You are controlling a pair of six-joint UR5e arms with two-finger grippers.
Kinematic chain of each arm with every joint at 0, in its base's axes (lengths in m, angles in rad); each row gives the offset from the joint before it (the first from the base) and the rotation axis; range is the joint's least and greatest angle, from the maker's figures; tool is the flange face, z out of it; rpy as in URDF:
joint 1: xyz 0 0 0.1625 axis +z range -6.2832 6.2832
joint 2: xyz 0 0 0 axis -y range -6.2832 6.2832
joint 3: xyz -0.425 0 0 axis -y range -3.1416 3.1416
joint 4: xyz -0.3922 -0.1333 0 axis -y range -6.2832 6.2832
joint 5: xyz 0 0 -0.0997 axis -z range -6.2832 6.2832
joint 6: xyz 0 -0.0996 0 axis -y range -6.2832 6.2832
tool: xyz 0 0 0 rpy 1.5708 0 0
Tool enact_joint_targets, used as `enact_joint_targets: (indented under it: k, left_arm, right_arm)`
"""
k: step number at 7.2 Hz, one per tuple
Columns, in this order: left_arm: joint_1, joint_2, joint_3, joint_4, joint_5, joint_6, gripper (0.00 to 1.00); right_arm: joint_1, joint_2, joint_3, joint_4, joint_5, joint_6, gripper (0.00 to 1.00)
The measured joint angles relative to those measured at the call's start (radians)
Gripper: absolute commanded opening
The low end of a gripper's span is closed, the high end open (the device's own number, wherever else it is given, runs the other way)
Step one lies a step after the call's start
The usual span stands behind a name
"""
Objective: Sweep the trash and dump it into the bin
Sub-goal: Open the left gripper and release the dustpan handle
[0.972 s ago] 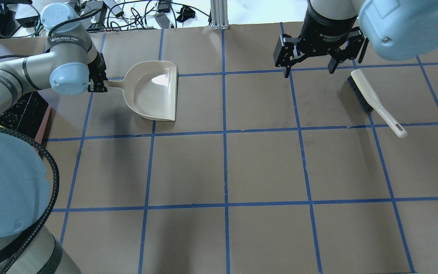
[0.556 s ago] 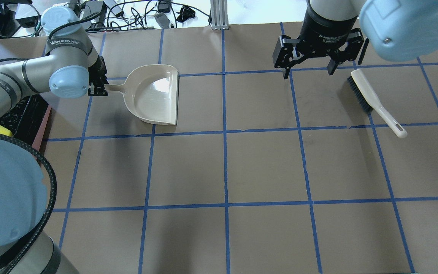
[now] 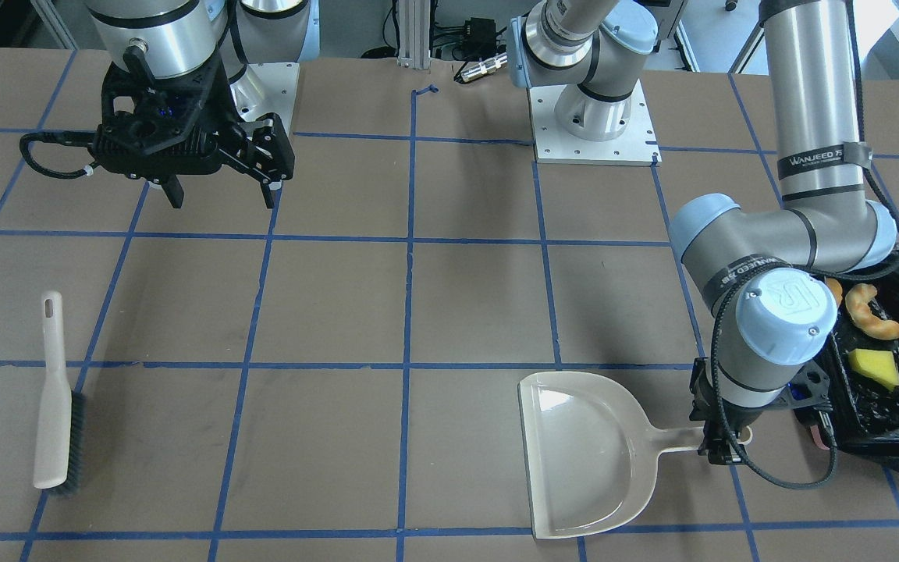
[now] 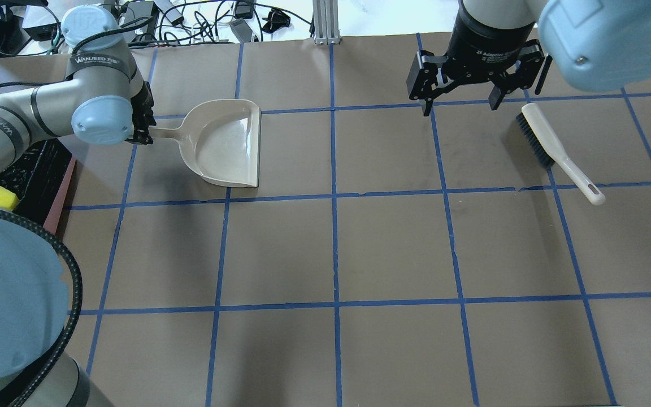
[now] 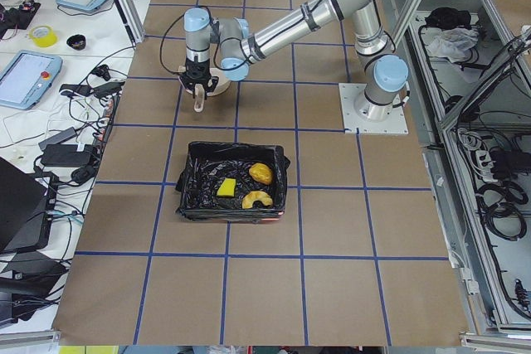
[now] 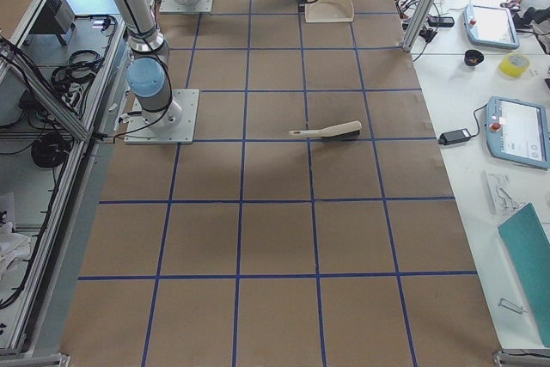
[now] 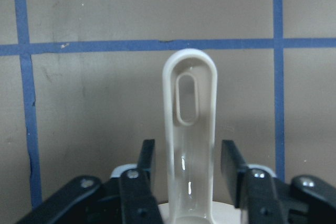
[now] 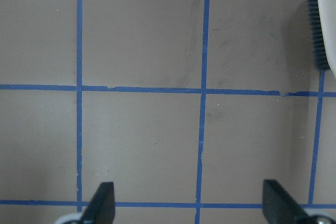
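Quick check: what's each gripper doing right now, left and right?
Left gripper: slightly open, straddling the dustpan handle, with a slim gap on either side.
Right gripper: open, empty.

You are seeing silver tubes and pale blue joint caps on both arms; the left arm (image 3: 816, 94) is wearing a WANJEED band and trailing braided black cable, the right gripper (image 3: 222, 201) showing black.
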Motion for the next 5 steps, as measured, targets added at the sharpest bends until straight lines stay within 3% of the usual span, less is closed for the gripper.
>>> enact_joint_targets:
  k: [2, 4, 5]
  left_arm:
    - [-0.044, 0.025, 0.012, -0.017, 0.003, 0.004, 0.55]
    - [-0.09, 0.078, 0.048, -0.07, -0.005, 0.163, 0.73]
    - [-0.097, 0.111, 0.07, -0.092, -0.011, 0.353, 0.9]
  right_arm:
    - [0.0, -0.011, 0.0, 0.009, 0.001, 0.0, 1.0]
    - [0.001, -0.016, 0.0, 0.018, 0.003, 0.0, 1.0]
    - [0.001, -0.019, 0.0, 0.027, 0.002, 0.0, 1.0]
